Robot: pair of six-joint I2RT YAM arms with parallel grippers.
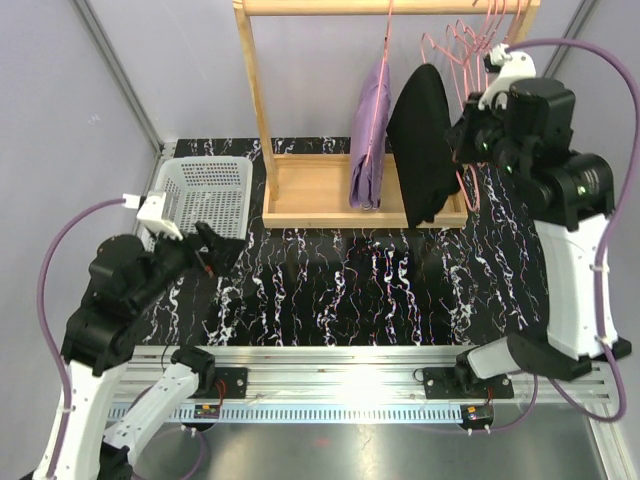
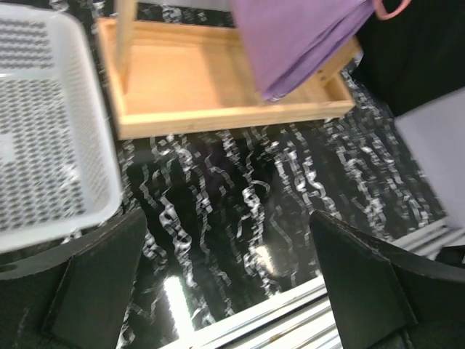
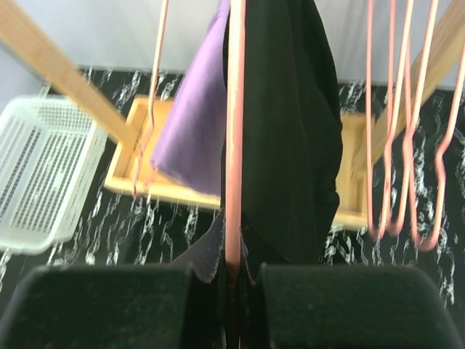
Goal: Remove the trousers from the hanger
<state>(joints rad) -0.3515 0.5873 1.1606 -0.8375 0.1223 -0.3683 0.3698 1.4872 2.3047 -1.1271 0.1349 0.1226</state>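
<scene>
The lilac trousers (image 1: pixel 368 140) and the black trousers (image 1: pixel 425 145) hang side by side on pink hangers from the wooden rack. My right gripper (image 1: pixel 466 140) is at the black pair's right edge. In the right wrist view it (image 3: pixel 234 291) is shut on the black trousers (image 3: pixel 290 131), with their pink hanger bar (image 3: pixel 234 145) running between the fingers. The lilac pair (image 3: pixel 192 138) hangs just left of it. My left gripper (image 1: pixel 210 250) is open and empty, high over the table near the basket. In the left wrist view it (image 2: pixel 232 283) faces the lilac pair (image 2: pixel 298 43).
A white plastic basket (image 1: pixel 205 195) sits at the back left, beside the rack's wooden base tray (image 1: pixel 310 195). Several empty pink hangers (image 1: pixel 470 45) hang at the rack's right end, close to my right wrist. The table top is black marbled.
</scene>
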